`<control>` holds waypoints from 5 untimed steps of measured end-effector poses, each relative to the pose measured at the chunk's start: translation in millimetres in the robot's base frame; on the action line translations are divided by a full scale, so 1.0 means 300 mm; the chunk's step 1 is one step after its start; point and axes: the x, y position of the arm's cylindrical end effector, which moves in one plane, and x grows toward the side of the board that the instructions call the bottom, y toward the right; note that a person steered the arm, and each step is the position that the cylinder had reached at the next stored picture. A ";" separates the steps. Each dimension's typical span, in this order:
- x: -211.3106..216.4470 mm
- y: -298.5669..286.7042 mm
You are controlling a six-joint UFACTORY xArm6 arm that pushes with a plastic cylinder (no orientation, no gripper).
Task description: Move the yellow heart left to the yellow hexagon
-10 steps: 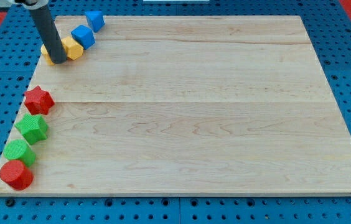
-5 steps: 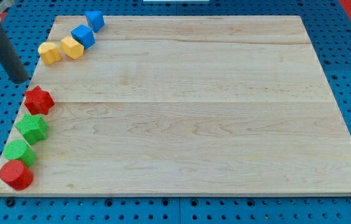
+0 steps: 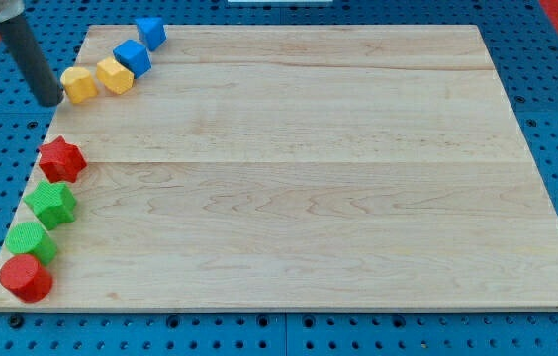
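The yellow heart (image 3: 79, 85) lies near the board's top left corner. The yellow hexagon (image 3: 115, 75) sits just to its right and a little higher, touching or nearly touching it. My tip (image 3: 51, 101) is off the board's left edge, just left of the yellow heart and slightly lower, a small gap away. The dark rod rises from it toward the view's top left.
Two blue blocks (image 3: 132, 56) (image 3: 150, 33) continue the diagonal row up-right of the hexagon. Down the left edge lie a red star (image 3: 61, 159), a green star (image 3: 51, 204), a green block (image 3: 30, 242) and a red block (image 3: 26, 279). The wooden board (image 3: 309, 168) sits on blue pegboard.
The tip left the yellow heart, swung down-left off the board, then came back up-right to just left of the heart. The blocks have not moved in the last half second.
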 end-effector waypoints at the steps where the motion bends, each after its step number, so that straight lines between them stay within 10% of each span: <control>1: -0.067 0.054; 5: -0.221 0.081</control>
